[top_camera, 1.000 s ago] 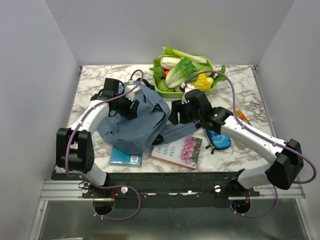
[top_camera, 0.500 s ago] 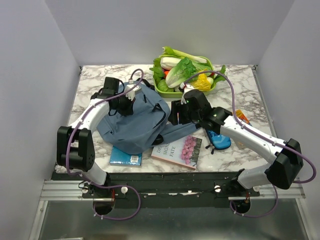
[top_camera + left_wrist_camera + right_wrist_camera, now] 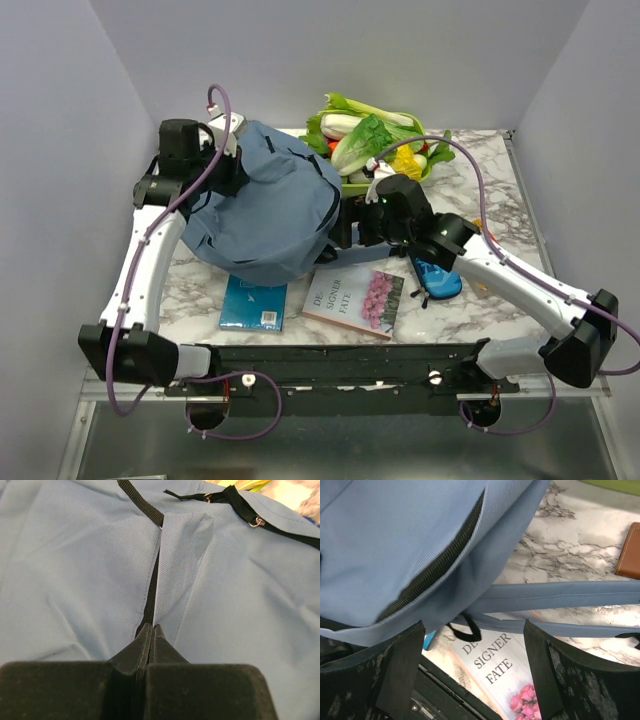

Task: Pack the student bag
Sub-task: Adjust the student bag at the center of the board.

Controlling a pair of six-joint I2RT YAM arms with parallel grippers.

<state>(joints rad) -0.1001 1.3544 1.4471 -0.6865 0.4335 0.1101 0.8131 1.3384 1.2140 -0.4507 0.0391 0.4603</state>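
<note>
The student bag (image 3: 270, 210), a soft grey-blue backpack, hangs tilted above the table's left half, its straps (image 3: 560, 596) trailing down to the marble. My left gripper (image 3: 228, 168) is raised at the back left and shut on the bag's top fabric beside a black zip (image 3: 149, 595); in the left wrist view the left gripper (image 3: 151, 626) shows its tips pressed together. My right gripper (image 3: 345, 228) stands open at the bag's right side; in the right wrist view the right gripper (image 3: 472, 645) has nothing between its fingers and the bag's zipped edge (image 3: 435, 565) hangs just above.
A white book with pink roses (image 3: 355, 300) and a blue book (image 3: 253, 303) lie near the front edge. A small blue pencil case (image 3: 437, 278) lies right of them. A green basket of vegetables (image 3: 375, 150) stands at the back. A brown wallet-like thing (image 3: 630, 550) lies at the right.
My left gripper shut on the bag's top and lifted it up and toward the back left. The right gripper's jaws opened wider and stayed beside the bag.
</note>
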